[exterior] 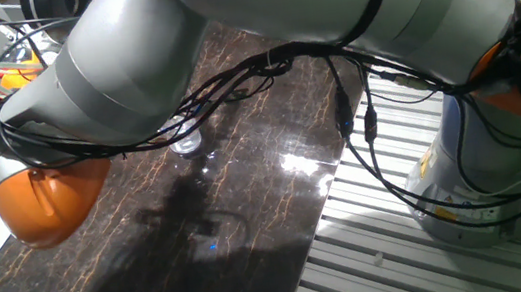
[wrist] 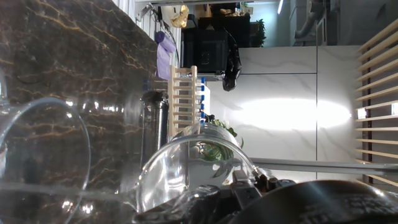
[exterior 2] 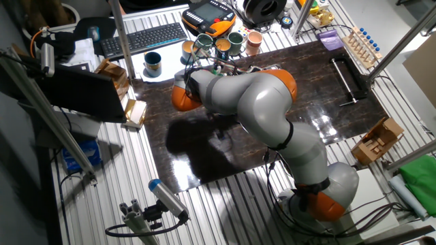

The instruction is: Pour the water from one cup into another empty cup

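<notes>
While the grey and orange KUKA arm [exterior: 255, 26] stretches low across the dark marble-patterned table [exterior: 247, 198], the claw itself is hidden in both fixed views; only in the hand view does its dark body [wrist: 273, 202] fill the lower edge, and there it is clenched shut. Directly ahead of the claw in the hand view lies the shorter clear glass with a rounded body [wrist: 186, 168], tipped onto its side with its rim turned toward the left of that picture. Just beyond that rim sits the taller, wider clear tumbler [wrist: 40, 155], its round mouth facing the camera; the two rims look close, though touching or apart is hard to judge. Any water inside either glass is too faint to make out. From one fixed view, a small patch of clear glass [exterior: 187, 144] peeks out under the arm's black cables [exterior: 358, 123], probably one of the two glasses. Past the claw, at the table's far edge in the other fixed view, stands a row of coloured ceramic mugs [exterior 2: 221, 45].
</notes>
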Action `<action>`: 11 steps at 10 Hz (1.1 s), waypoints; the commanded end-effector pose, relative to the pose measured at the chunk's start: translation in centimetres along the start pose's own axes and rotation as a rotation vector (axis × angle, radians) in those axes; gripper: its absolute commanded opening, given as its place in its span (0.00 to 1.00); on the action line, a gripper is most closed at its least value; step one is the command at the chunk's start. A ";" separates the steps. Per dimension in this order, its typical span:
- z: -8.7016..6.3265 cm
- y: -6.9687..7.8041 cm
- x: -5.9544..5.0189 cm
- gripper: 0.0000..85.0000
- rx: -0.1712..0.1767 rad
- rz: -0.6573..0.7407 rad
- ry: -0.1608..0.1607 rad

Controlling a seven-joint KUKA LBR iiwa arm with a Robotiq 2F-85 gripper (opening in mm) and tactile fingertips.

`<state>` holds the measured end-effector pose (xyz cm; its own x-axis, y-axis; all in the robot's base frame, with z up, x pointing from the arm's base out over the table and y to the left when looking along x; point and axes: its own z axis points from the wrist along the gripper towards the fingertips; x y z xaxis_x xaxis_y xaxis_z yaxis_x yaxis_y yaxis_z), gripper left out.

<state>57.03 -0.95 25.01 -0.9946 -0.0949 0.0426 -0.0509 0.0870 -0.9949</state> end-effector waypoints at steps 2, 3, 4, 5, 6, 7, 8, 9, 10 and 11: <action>-0.3 0.4 0.0 0.01 0.015 0.003 0.001; -0.4 0.6 0.0 0.01 0.023 0.004 0.002; -0.4 0.7 0.0 0.01 0.031 0.005 0.001; -0.5 0.8 0.0 0.01 0.037 0.006 -0.001; -0.5 0.9 0.0 0.01 0.051 0.006 -0.002; -0.6 0.9 0.0 0.01 0.055 0.004 -0.001; -0.6 0.9 0.0 0.01 0.055 0.002 -0.001; -0.6 0.9 0.0 0.01 0.057 0.002 -0.004; -0.6 0.9 0.0 0.01 0.046 0.003 -0.003; -0.6 0.9 0.0 0.01 0.035 0.004 -0.002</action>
<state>56.90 -0.31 24.18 -0.9945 -0.0971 0.0386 -0.0438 0.0519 -0.9977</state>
